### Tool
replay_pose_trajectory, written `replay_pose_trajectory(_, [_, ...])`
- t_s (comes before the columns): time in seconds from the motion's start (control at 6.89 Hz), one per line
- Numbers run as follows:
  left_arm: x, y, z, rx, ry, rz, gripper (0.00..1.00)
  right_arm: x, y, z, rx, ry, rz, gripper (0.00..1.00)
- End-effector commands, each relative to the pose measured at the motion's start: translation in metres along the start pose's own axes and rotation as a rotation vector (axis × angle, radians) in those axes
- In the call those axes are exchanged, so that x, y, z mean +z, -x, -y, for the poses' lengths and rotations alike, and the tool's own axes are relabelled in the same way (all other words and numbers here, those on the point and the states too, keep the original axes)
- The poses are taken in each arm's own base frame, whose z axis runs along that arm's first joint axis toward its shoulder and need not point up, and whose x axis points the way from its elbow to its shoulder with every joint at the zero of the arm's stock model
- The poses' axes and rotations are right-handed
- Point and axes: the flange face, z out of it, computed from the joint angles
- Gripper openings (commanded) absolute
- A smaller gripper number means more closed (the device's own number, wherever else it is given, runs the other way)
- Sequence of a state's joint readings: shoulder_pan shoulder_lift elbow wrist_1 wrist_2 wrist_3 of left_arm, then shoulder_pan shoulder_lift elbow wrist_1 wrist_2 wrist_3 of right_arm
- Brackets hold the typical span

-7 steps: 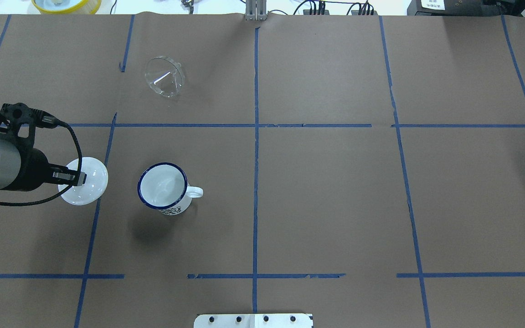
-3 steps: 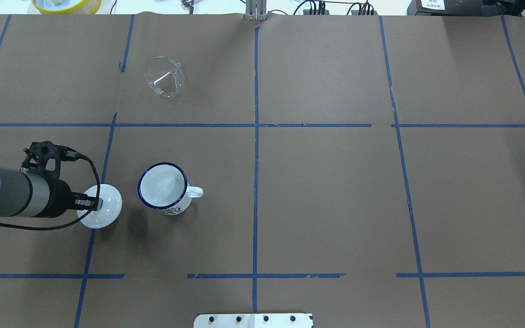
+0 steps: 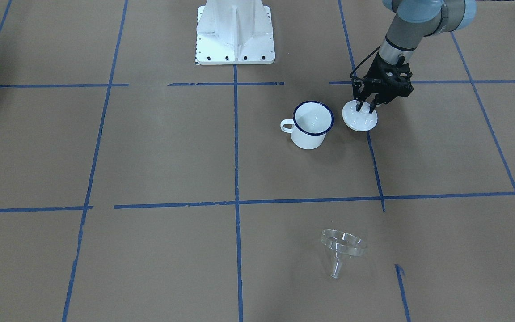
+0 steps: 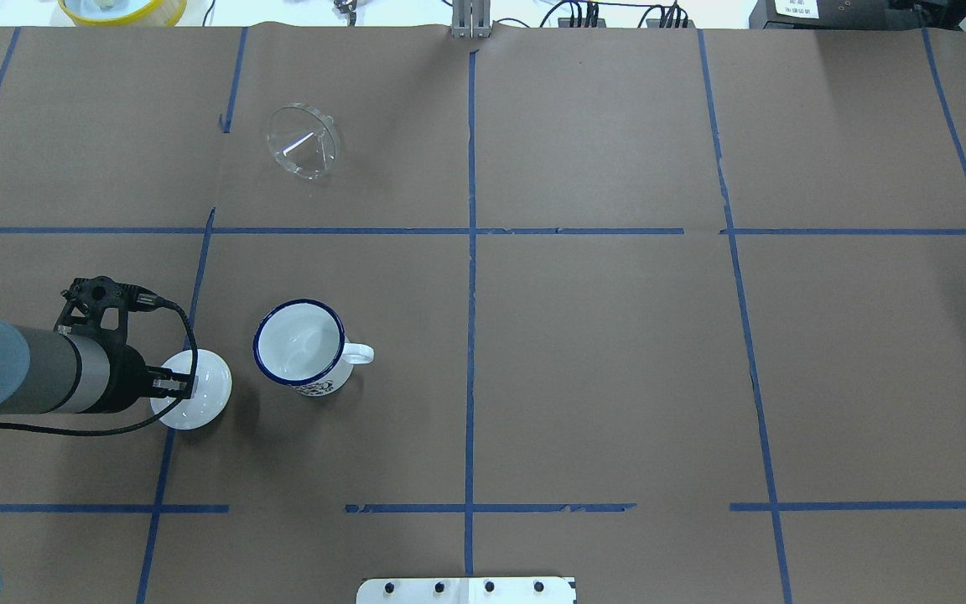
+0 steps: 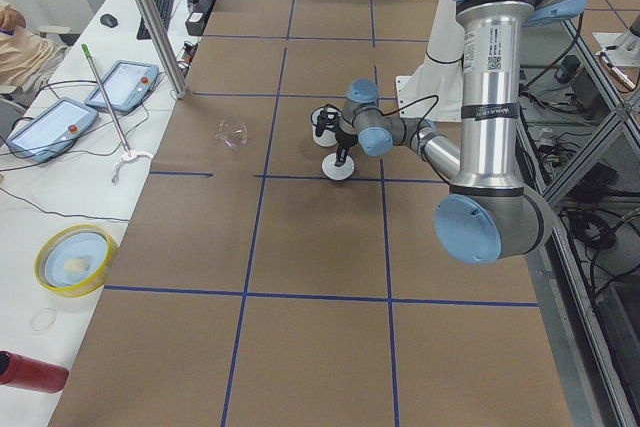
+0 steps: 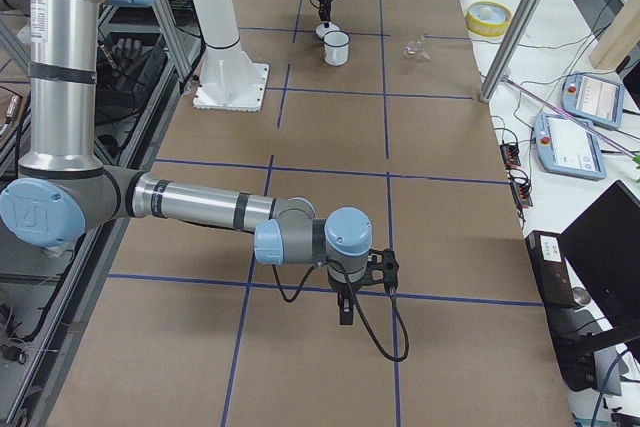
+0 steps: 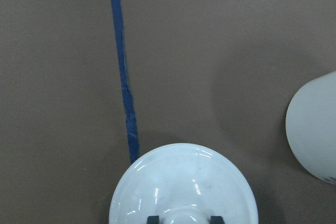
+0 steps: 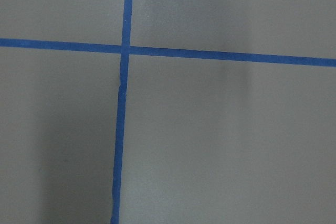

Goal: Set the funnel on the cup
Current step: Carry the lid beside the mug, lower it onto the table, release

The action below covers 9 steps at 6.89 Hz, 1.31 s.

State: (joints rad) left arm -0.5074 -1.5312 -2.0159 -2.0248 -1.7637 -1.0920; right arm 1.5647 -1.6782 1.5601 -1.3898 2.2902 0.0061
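Robotics lab test bench.
Brown-papered table (image 4: 600,335) gridded with blue tape (image 4: 470,335); a teach pendant (image 5: 125,84) on a white side bench (image 5: 40,247), an aluminium post (image 5: 150,22), a white robot pedestal (image 3: 235,31).

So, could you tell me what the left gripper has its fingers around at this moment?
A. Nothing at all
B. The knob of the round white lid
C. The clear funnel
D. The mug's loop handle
B: the left gripper has its fingers on either side of the knob of the white lid, while the funnel lies well apart from it and the cup stands beside the lid, ungripped.
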Motion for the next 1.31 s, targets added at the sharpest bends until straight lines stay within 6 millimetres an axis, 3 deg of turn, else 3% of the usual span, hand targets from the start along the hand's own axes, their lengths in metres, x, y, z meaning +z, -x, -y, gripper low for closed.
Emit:
replay_pose_trajectory(0.0, [0.006, -0.007, 0.003, 0.001, -0.002, -0.003, 0.08, 0.0, 0.0, 0.0, 0.0, 0.0, 0.0, 1.0])
replay_pose_trajectory(0.15, [0.006, -0.007, 0.003, 0.001, -0.002, -0.003, 0.19, 0.0, 0.0, 0.0, 0.0, 0.0, 0.0, 1.0])
replay_pose_trajectory(0.29, [0.006, -0.007, 0.004, 0.001, -0.003, -0.004, 0.37, 0.0, 0.0, 0.0, 0.0, 0.0, 0.0, 1.0])
replay_pose_trajectory(0.44, [0.006, -0.009, 0.005, 0.001, -0.005, -0.005, 0.83, 0.0, 0.0, 0.0, 0.0, 0.0, 0.0, 1.0])
replay_pose_trajectory(0.58, [0.003, -0.009, 0.008, -0.001, -0.011, -0.011, 1.0, 0.0, 0.0, 0.0, 0.0, 0.0, 0.0, 1.0])
replay_pose_trajectory(0.73, [-0.003, -0.011, 0.012, -0.002, -0.023, -0.02, 1.0, 0.0, 0.0, 0.0, 0.0, 0.0, 0.0, 1.0])
replay_pose_trajectory(0.87, [-0.025, -0.011, 0.024, -0.013, -0.06, -0.044, 1.0, 0.0, 0.0, 0.0, 0.0, 0.0, 0.0, 1.0])
replay_pose_trajectory(1.02, [-0.069, 0.006, 0.073, -0.084, -0.176, -0.068, 1.0, 0.0, 0.0, 0.0, 0.0, 0.0, 0.0, 1.0])
replay_pose_trajectory(1.16, [-0.085, 0.006, 0.095, -0.188, -0.236, -0.112, 1.0, 0.0, 0.0, 0.0, 0.0, 0.0, 0.0, 1.0])
